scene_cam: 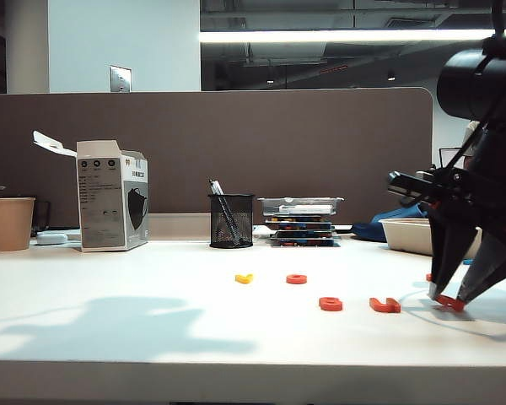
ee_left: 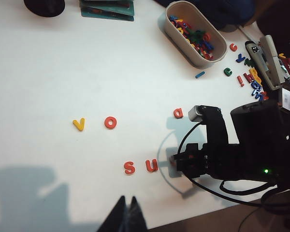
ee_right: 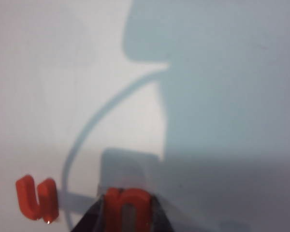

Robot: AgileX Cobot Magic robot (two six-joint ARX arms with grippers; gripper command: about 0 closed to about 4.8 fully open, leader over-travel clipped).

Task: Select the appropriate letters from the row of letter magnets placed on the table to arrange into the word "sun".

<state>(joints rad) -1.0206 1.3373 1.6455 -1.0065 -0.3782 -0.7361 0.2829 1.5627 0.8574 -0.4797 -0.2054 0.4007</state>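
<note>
On the white table an orange-red S and U lie side by side near the front edge. My right gripper is shut on the orange-red N, holding it just beside the U. In the exterior view the right gripper points down at the table surface, right of the U and S. Behind them lie a yellow letter, an orange O and another orange letter. My left gripper hovers shut and empty over the front edge.
A beige tray of mixed coloured letters stands at the back right, with loose letters beside it. A mesh pen holder, stacked cases, a white box and a paper cup line the brown partition.
</note>
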